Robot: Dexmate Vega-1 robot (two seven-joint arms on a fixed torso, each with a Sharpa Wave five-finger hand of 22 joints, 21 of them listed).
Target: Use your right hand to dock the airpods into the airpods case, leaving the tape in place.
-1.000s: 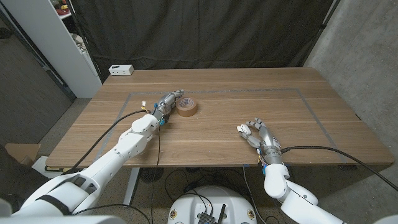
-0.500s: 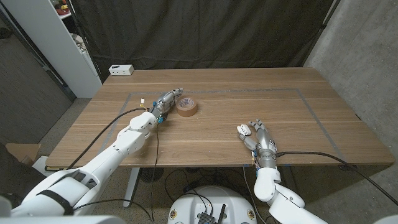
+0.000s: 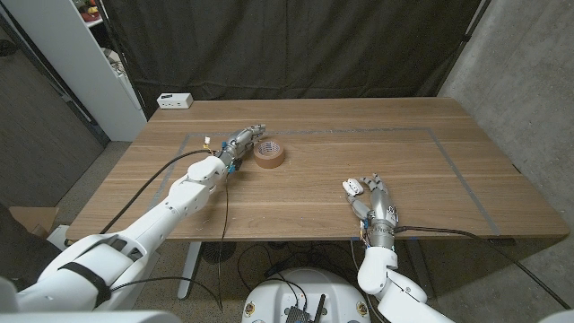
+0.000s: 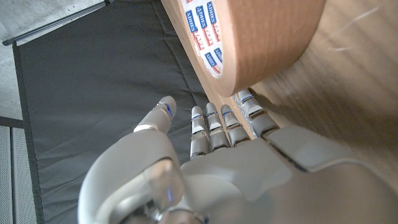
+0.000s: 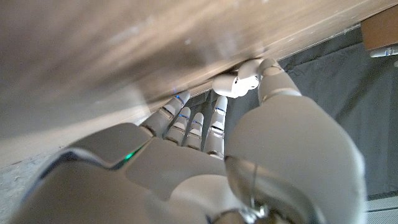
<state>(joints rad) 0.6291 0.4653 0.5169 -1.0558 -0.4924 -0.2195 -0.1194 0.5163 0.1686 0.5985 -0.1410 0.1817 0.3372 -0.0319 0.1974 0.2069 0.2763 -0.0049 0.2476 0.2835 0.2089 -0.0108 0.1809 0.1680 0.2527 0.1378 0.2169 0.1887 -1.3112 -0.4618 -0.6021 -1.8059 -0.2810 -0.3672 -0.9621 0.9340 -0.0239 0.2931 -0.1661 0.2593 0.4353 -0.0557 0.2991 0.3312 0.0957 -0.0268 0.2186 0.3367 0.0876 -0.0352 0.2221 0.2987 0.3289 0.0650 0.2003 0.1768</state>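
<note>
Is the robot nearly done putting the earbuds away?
Done: the tape sits on the table, with the left hand right beside it. Now: the right hand is open around a small white thing near the table's front edge. It is too small to tell whether it is the case or an earbud. Left: nothing shows earbuds sitting in a case, so the docking probably isn't finished.
</note>
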